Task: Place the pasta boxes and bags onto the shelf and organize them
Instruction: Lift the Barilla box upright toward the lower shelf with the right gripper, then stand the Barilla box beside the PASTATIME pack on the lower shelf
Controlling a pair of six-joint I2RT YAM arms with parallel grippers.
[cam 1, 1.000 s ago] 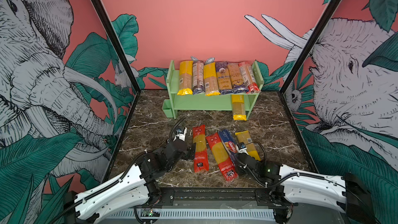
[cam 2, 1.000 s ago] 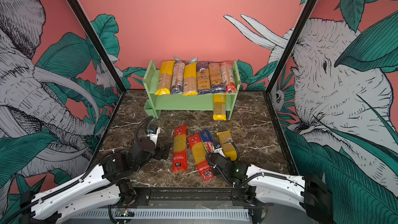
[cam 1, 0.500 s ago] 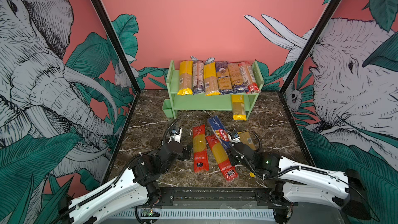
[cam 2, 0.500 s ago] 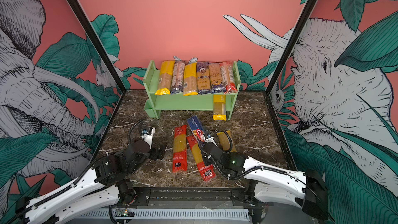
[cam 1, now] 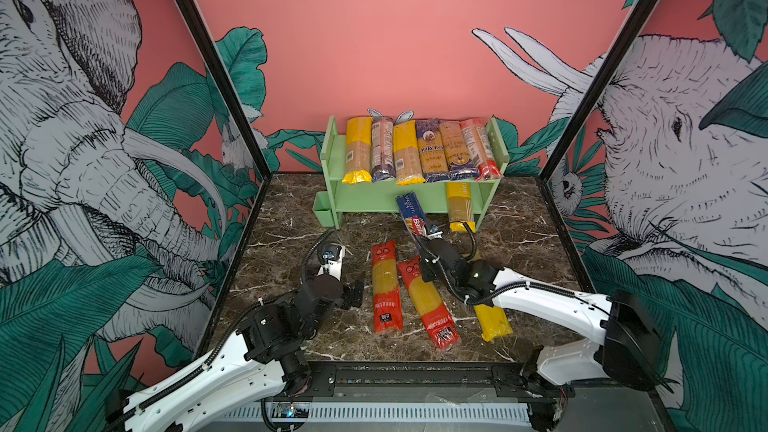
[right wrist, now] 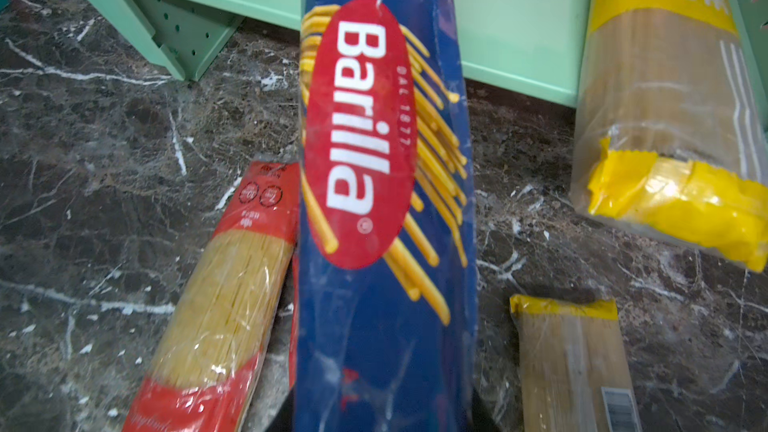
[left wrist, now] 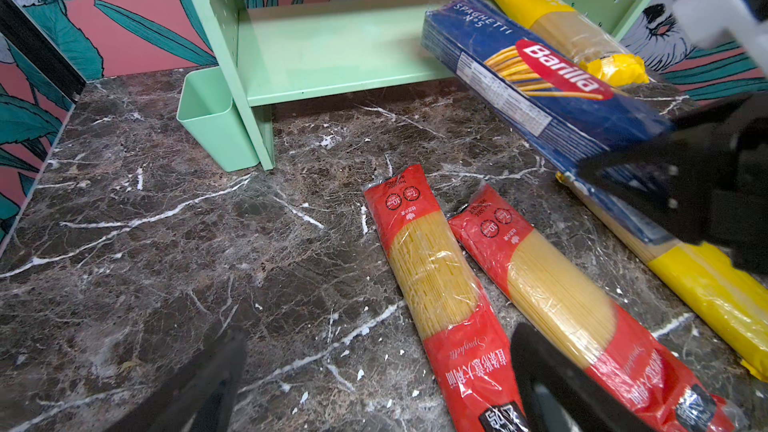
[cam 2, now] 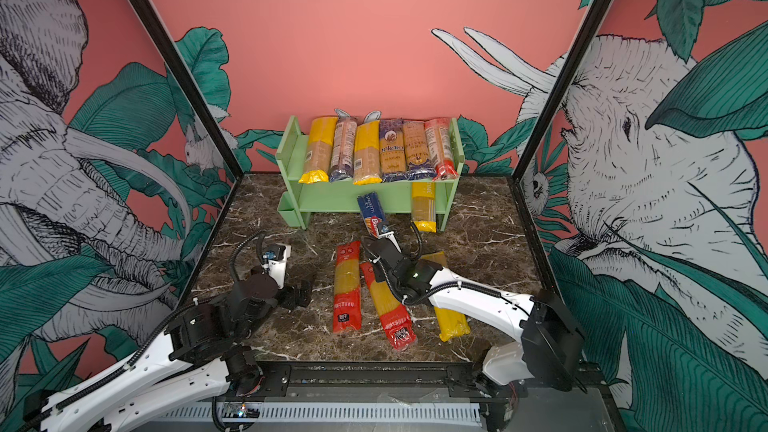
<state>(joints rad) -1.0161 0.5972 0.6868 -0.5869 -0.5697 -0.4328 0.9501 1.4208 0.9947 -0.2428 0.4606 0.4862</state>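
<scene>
Right now the right pincer (cam 1: 427, 238) pinches the near end of the blue Barilla pack (cam 1: 411, 211), which is lifted clear of the table (cam 1: 291, 243) and slants away from the arm. Its far end reaches over the front edge of the lower tier of the shelf (cam 1: 374, 201), just beside a yellow-ended pack (cam 1: 460, 207) lying on that tier with its near end overhanging. Whether the two touch I cannot tell. A row of six packs (cam 1: 419, 149) fills the upper tier. On the table lie two red-ended packs (cam 1: 385, 288), close together, and a second yellow-ended pack (cam 1: 492, 320) partly under the right arm. The left pincer (cam 1: 353, 290) is spread wide, low over the table just left of the red-ended packs. A green cup (cam 1: 323, 209) hangs on the shelf's left side panel.
</scene>
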